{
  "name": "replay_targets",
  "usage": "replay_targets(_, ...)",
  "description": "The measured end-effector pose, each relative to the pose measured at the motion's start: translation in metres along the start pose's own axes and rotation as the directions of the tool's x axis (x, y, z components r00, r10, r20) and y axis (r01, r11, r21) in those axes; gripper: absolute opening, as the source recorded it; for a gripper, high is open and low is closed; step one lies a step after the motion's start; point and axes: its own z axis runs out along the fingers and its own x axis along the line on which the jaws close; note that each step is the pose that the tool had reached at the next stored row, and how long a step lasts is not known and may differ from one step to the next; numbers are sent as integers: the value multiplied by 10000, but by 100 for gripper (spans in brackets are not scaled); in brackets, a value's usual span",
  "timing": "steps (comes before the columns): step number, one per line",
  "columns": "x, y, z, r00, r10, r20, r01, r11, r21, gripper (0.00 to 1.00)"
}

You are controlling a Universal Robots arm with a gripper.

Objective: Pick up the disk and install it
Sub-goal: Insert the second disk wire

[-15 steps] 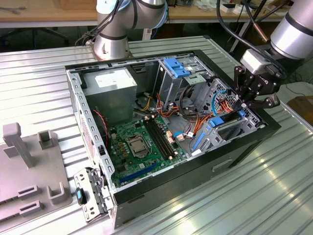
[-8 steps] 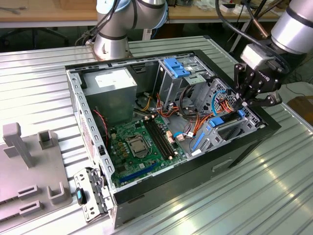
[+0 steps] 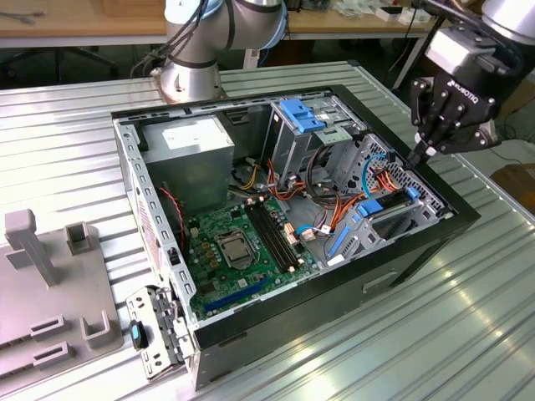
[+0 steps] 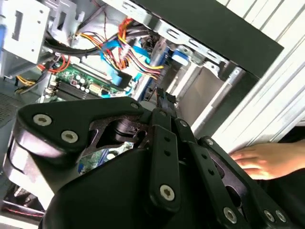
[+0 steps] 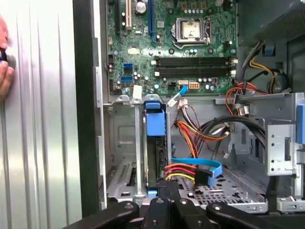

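The disk (image 3: 389,206), a dark slab with blue rails, sits in the drive bay at the front of the open computer case (image 3: 127,175). In the first wrist view the disk (image 5: 153,148) stands on edge in the bay, with its blue tab toward the motherboard. My gripper (image 3: 416,155) hangs just above the case's rim, over the bay and apart from the disk. Its fingers are shut together with nothing between them, as both wrist views show (image 5: 167,187) (image 4: 161,98).
Orange, red and blue cables (image 5: 200,167) lie beside the bay. The green motherboard (image 3: 242,242) and a grey power supply (image 3: 188,154) fill the case. A light-blue bracket (image 3: 301,113) tops the upper cage. A person's hand (image 4: 267,160) rests on the ribbed table outside the case. Grey fixtures (image 3: 50,284) stand at the exterior view's left.
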Motion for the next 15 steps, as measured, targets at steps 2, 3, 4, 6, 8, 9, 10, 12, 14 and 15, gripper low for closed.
replay_targets(2, -159, 5, 2, 9999, -2, -104, 2, 10000, -2, 11)
replay_targets(3, -202, 6, 1, 9999, -3, -123, 3, 10000, -9, 11)
replay_targets(4, -285, 8, 3, 9999, -3, -149, 3, 10000, -30, 11)
replay_targets(6, -350, 11, 3, 9998, -4, -174, 3, 10000, -90, 11)
replay_targets(8, -381, 12, 5, 9994, -8, -334, 4, 9999, -124, 11)
replay_targets(9, -385, 11, 4, 9994, -10, -351, 6, 9999, -125, 11)
replay_targets(10, -385, 11, 4, 9994, -11, -351, 6, 9999, -126, 11)
replay_targets(12, -386, 11, 5, 9994, -11, -354, 6, 9999, -126, 17)
replay_targets(14, -399, 12, 36, 9994, -11, -356, 6, 9999, -128, 24)
replay_targets(15, -414, 13, 70, 9994, -11, -356, 7, 9999, -129, 30)
